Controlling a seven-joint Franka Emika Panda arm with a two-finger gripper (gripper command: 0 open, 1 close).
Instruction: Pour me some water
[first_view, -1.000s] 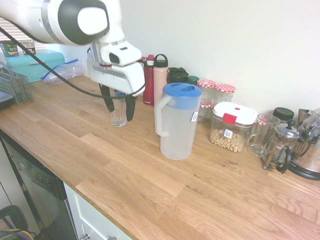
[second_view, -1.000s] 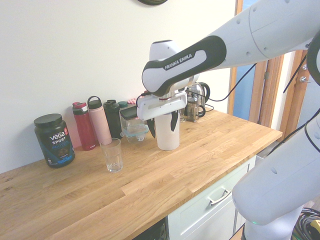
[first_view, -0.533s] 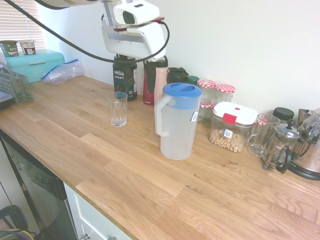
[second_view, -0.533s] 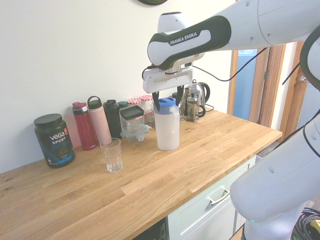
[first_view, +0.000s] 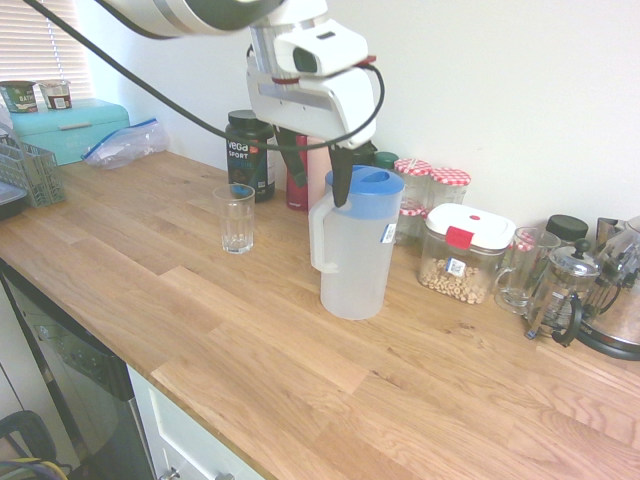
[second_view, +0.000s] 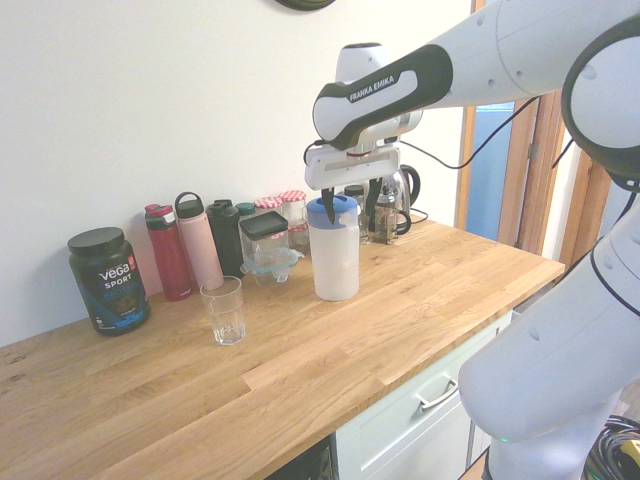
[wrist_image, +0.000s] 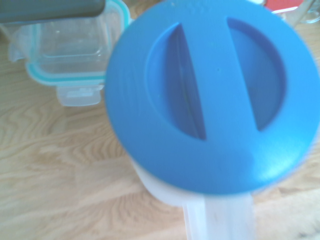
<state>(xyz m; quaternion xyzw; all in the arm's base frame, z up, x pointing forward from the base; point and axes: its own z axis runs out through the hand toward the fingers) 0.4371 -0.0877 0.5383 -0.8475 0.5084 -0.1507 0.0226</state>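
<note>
Since a second ago the gripper (second_view: 352, 205) has moved up from beside the pitcher and now hangs over the blue lid (wrist_image: 210, 95) of the translucent water pitcher (first_view: 354, 250). Its fingers are spread wide, released, holding nothing. The pitcher stands upright on the wooden counter (first_view: 200, 330), handle toward the glass, which stands empty nearby. Bottles (second_view: 185, 256) and jars (first_view: 432, 190) line the wall behind.

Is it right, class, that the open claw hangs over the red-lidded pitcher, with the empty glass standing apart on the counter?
Not quite: the pitcher's lid is blue, not red, as the wrist view shows plainly. The rest holds: the open claw hangs over the pitcher, and the empty glass stands apart on the counter.
</note>
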